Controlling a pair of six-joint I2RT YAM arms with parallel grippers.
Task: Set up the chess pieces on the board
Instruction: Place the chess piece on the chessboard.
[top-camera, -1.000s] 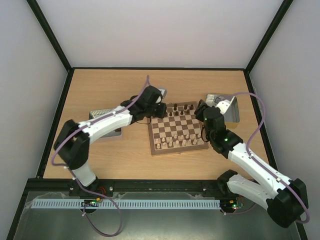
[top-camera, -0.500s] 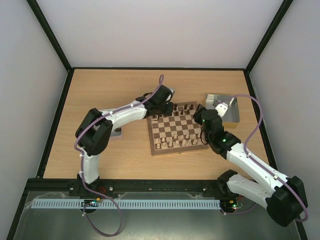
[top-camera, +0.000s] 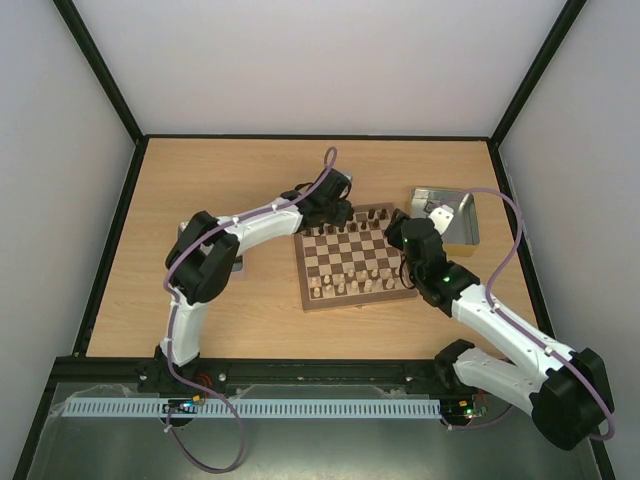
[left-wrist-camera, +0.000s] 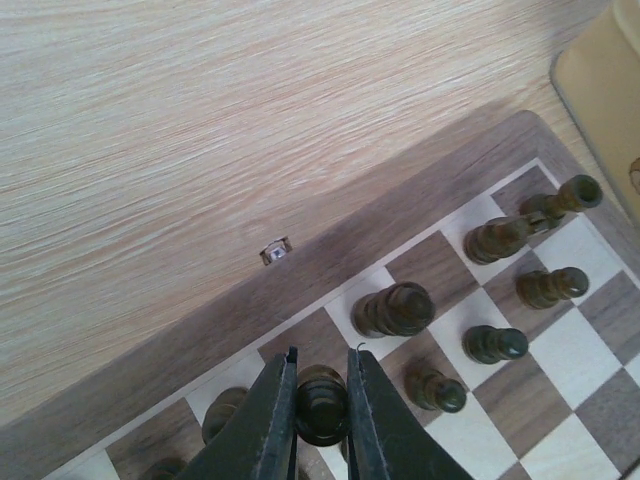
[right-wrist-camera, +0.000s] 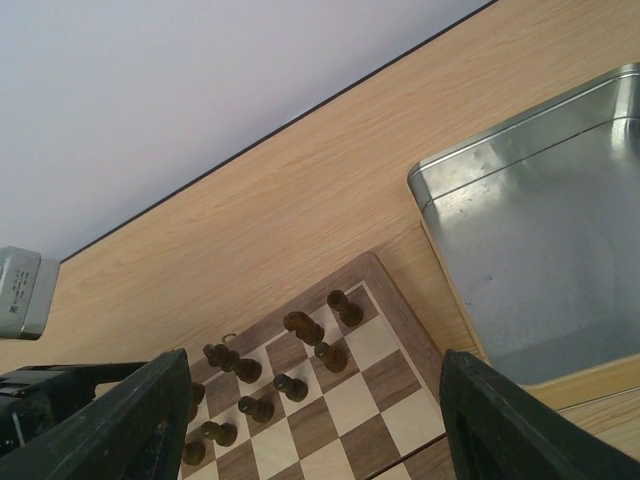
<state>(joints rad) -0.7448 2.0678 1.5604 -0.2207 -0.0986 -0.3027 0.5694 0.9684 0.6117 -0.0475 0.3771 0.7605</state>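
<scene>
The board (top-camera: 352, 298) lies mid-table, with dark chess pieces (top-camera: 362, 217) along its far rows and pale pieces on the near rows. My left gripper (top-camera: 335, 212) is over the middle of the board's far edge. In the left wrist view it (left-wrist-camera: 320, 400) is shut on a dark chess piece (left-wrist-camera: 322, 405) above the back row. Other dark pieces (left-wrist-camera: 395, 308) stand to its right. I cannot tell whether the held piece touches the board. My right gripper (top-camera: 400, 226) hangs over the board's far right part. In the right wrist view it (right-wrist-camera: 320, 440) is wide open and empty above several dark pieces (right-wrist-camera: 305, 328).
A shiny metal tray (top-camera: 455, 215) sits just right of the board and shows empty in the right wrist view (right-wrist-camera: 540, 270). A second tray (top-camera: 200, 240) lies left of the board, partly under my left arm. A small metal clasp (left-wrist-camera: 274, 251) is on the board's far border.
My left arm has reached further right along the board's far edge, and its elbow has swung in towards the board. My right gripper has shifted slightly left.
</scene>
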